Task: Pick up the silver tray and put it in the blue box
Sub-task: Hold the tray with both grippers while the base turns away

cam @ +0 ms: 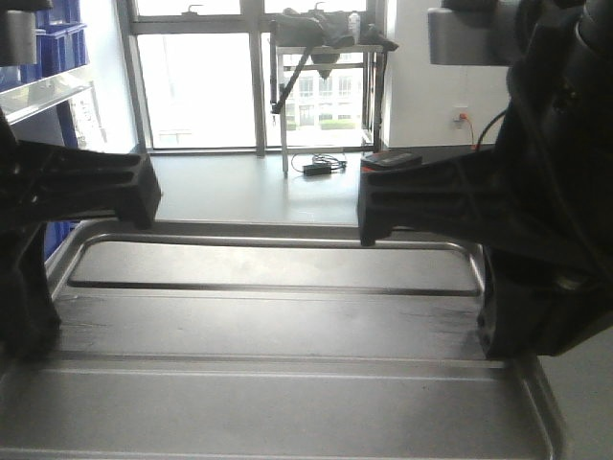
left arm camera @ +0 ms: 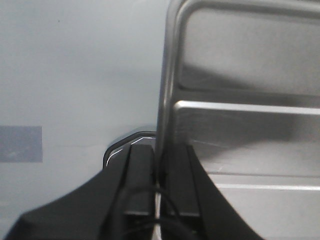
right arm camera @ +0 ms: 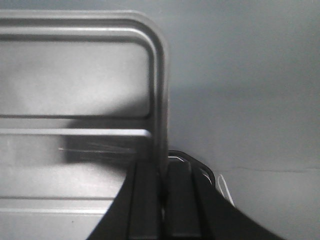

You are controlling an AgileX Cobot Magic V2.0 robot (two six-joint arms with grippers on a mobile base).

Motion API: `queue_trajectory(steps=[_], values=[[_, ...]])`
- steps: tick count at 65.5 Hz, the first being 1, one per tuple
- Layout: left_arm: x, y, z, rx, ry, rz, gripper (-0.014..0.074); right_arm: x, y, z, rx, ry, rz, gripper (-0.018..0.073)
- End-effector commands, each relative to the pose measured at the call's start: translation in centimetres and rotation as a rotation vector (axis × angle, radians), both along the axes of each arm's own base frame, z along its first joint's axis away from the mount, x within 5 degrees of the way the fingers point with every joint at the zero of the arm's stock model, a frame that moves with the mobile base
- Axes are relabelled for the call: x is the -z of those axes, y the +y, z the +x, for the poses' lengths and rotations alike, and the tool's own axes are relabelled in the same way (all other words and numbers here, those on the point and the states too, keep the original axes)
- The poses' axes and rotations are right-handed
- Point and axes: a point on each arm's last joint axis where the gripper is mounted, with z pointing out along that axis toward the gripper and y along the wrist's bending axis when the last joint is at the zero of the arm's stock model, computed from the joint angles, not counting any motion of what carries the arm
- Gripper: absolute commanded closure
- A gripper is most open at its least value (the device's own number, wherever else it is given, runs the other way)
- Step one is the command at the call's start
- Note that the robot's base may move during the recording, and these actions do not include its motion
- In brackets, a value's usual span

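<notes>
Steel, shiny: the tray (cam: 287, 326) fills the lower half of the front view, its ridges running left to right. The bottom of the frame cuts off its near edge. Black arm housings cover part of both short ends.

Left hand (left arm camera: 160, 152): fingers (left arm camera: 141, 185) are drawn together on the tray's left short rim, one inside and one outside, with the metal edge pinched between them. Only the finger ends show; the rest is below the frame. A thin dark cable (left arm camera: 150, 192) crosses the base of the fingers.

Right hand (right arm camera: 161, 167): clamped on the opposite short rim in the same way, close to a rounded corner. A thin white loop (right arm camera: 225, 189) sits beside the outer finger; I cannot identify it.

Under the tray: a plain grey surface (left arm camera: 75, 75), blurred in both wrist views. I cannot tell whether the tray rests on it or hangs clear of it. A darker rectangular patch (left arm camera: 20, 143) lies at the left edge of the left wrist view, nature unclear.

Blue crates (cam: 57, 34) stand at upper left of the front view, cut off by the frame and an arm, well apart from the tray. I cannot tell which of them is the box.

Background: the window (cam: 201, 86) is overexposed. A stand (cam: 326, 57) carries dark gear too small to resolve. Cables (cam: 321, 165) lie on the floor.
</notes>
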Motion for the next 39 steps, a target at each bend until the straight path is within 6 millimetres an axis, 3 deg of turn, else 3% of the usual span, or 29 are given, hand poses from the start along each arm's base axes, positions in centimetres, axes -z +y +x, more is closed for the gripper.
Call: queue_trajectory(steps=[1, 39], values=[[-1.62, -0.8, -0.02, 0.02, -0.053, -0.114, 0.061, -1.59, 0.7, 0.36, -0.043, -0.076, 0.09, 0.0506], [-1.62, -0.8, -0.02, 0.02, -0.053, -0.114, 0.061, -1.58, 0.68, 0.35, -0.042, -0.075, 0.087, 0.0506]])
